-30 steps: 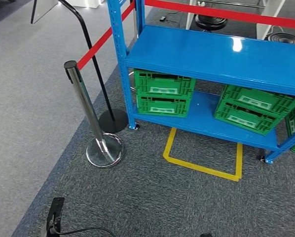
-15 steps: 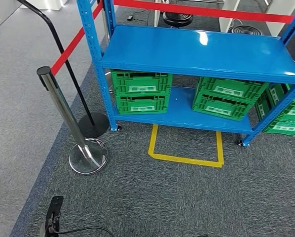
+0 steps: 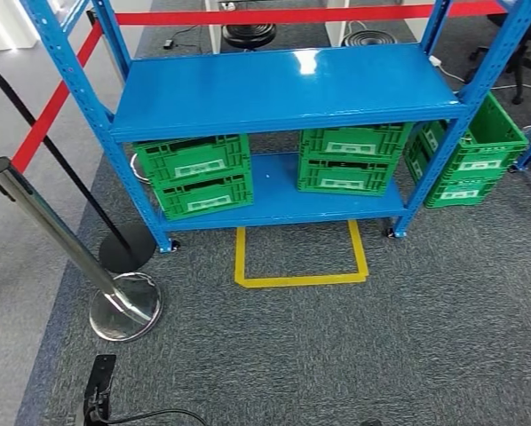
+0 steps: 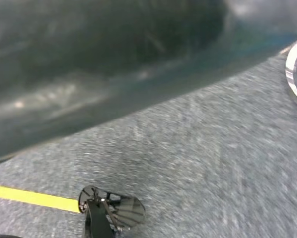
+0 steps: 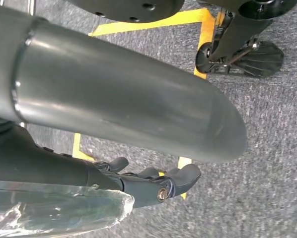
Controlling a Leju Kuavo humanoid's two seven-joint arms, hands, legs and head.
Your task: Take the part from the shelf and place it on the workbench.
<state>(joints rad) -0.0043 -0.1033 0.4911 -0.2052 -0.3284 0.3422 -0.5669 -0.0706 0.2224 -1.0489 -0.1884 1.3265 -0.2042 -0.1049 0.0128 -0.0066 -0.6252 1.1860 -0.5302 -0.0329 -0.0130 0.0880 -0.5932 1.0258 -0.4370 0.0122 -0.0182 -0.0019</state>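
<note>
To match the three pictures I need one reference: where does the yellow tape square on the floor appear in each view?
Head view: the yellow tape square lies on the grey carpet, in front of the blue metal shelf.
Left wrist view: one straight yellow strip crosses the carpet.
Right wrist view: yellow strips meeting at a corner, beyond the right hand.
Shared landmark: the grey carpet.

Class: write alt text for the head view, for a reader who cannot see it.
A blue metal shelf stands on grey carpet, with green crates on its lower level. A yellow taped square marks the floor in front; a chrome barrier post stands left.
</note>
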